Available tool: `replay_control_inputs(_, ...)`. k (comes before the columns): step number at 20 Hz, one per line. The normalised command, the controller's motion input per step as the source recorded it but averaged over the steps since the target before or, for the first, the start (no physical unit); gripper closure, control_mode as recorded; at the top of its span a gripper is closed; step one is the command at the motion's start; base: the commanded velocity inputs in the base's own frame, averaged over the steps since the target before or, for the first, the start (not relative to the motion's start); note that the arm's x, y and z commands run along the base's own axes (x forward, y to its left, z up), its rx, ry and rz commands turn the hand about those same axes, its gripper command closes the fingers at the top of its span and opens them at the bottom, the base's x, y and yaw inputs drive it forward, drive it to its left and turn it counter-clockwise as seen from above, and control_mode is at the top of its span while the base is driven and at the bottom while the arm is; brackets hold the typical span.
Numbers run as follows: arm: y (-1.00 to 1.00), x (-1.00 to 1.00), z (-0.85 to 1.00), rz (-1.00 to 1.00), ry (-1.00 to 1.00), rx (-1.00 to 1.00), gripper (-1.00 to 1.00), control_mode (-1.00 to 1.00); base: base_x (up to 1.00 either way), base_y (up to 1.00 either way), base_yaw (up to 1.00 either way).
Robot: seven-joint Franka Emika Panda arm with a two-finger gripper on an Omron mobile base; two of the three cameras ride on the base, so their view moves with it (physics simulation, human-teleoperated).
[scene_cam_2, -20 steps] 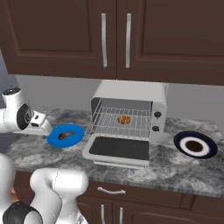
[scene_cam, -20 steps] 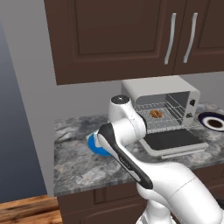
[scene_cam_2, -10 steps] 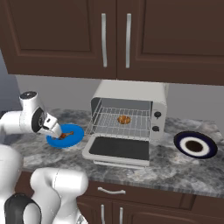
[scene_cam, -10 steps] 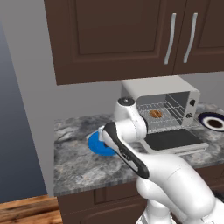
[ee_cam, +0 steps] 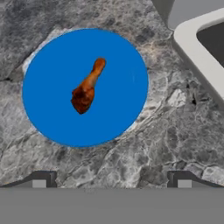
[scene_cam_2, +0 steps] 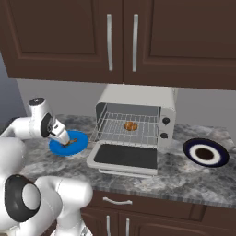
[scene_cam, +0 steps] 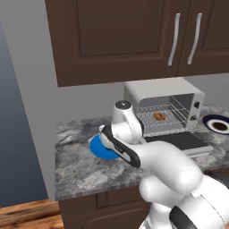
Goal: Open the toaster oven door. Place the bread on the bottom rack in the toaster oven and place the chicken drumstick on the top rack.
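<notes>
The toaster oven stands on the counter with its door folded down flat. The bread lies on a wire rack inside; which rack I cannot tell. Left of the oven, the chicken drumstick lies on a blue plate. My gripper hovers over the plate's near edge, pointing down, open and empty, clear of the drumstick. The door's pale corner shows in the hand view.
A dark blue plate with a white ring sits right of the oven. Brown cabinets hang low above it. The granite counter ends at a wall on the left.
The arm has swung right and down from the counter's left end, so the hand now sits over the blue plate. The jaws stayed open.
</notes>
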Motion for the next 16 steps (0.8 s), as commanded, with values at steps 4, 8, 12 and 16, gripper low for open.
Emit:
replay_control_inputs(4, 0.0, 0.52, -0.26, -0.07, 0.0, 0.0, -1.0, -1.0, 0.0, 0.0, 0.0)
replay_control_inputs(8, 0.03, 0.4, -0.36, -0.06, 0.02, 0.0, -1.0, -1.0, 0.0, 0.0, 0.0)
replay_control_inputs(12, 0.08, 0.39, -0.3, -0.05, 0.0, 0.0, -1.0, -1.0, 0.0, 0.0, 0.0)
replay_control_inputs(16, 0.04, 0.31, -0.27, -0.02, 0.0, 0.0, -1.0, -1.0, 0.0, 0.0, 0.0)
